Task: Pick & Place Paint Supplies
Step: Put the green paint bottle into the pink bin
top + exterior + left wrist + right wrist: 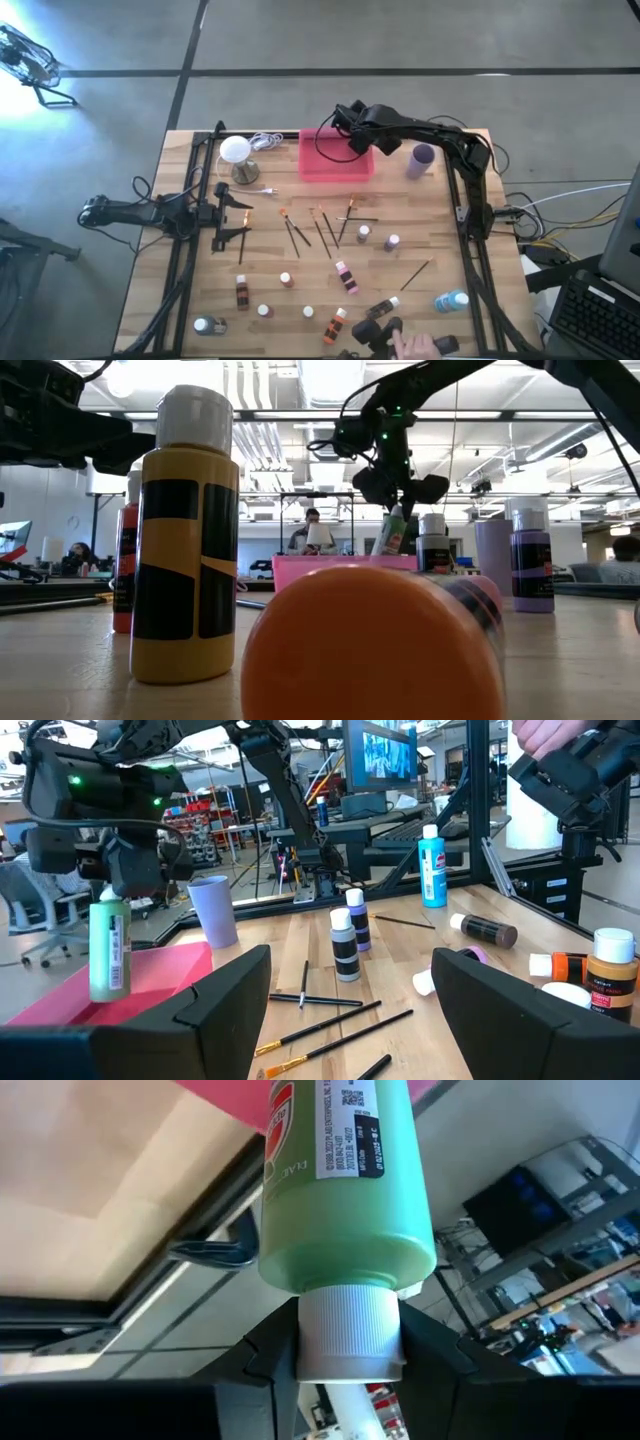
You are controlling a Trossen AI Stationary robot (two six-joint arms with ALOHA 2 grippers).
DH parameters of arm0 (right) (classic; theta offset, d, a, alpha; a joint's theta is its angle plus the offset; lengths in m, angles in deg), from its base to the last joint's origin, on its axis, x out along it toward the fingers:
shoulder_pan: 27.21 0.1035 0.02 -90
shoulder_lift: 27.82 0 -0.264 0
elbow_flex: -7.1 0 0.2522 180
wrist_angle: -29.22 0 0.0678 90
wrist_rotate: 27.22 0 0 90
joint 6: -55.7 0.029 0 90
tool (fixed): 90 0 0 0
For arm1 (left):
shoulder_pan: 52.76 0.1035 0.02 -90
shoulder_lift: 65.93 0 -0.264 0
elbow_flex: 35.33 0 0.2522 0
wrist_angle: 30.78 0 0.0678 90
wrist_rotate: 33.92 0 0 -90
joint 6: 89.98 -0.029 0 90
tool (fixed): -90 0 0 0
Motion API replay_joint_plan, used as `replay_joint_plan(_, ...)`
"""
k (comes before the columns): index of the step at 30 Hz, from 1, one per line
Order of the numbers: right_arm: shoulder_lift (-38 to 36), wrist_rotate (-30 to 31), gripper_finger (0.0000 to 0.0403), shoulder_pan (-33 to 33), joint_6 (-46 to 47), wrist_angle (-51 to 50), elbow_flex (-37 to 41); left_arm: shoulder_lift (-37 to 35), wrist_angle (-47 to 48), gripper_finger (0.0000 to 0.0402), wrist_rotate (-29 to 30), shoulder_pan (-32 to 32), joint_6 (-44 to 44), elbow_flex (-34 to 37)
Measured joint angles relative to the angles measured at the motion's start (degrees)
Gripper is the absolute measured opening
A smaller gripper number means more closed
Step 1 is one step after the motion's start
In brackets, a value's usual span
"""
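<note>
A green bottle with a white cap hangs cap-up over the pink tray at the table's far middle, with my right gripper shut on it. The bottle also shows in the low view and the right wrist view. My left gripper waits open at the table's left, level and holding nothing. Thin paintbrushes lie on the wood mid-table. Small white-capped bottles stand or lie toward the near edge. My right gripper pinches the green bottle's white cap between its two fingers, one on each side. The fingers slant down from the table's right. The bottle hangs below them, nearly upright with its bottom down, over the pink tray.
A lavender cup stands right of the tray. A white globe lamp with a cord stands left of it. A blue bottle stands near the right front. A person's hand is at the near edge.
</note>
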Motion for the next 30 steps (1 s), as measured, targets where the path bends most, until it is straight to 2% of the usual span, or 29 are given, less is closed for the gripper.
replay_joint_plan(10,0.23,-0.81,0.0112,-0.28,-3.83,4.66,0.26,0.0,0.0,0.0282,0.0,0.02,0.0,0.0)
replay_joint_plan(14,2.06,-0.55,0.0124,-0.41,-3.83,4.84,0.3,-0.01,0.0,0.0282,0.0,0.0,0.0,0.0)
replay_joint_plan(20,5.32,5.71,0.0115,-0.66,-3.17,5.26,0.24,-0.01,0.0,0.0282,0.0,0.01,0.0,0.0)
replay_joint_plan(30,4.17,5.35,0.0131,-1.19,-3.13,4.84,0.39,0.0,0.0,0.0282,0.0,0.0,0.0,0.0)
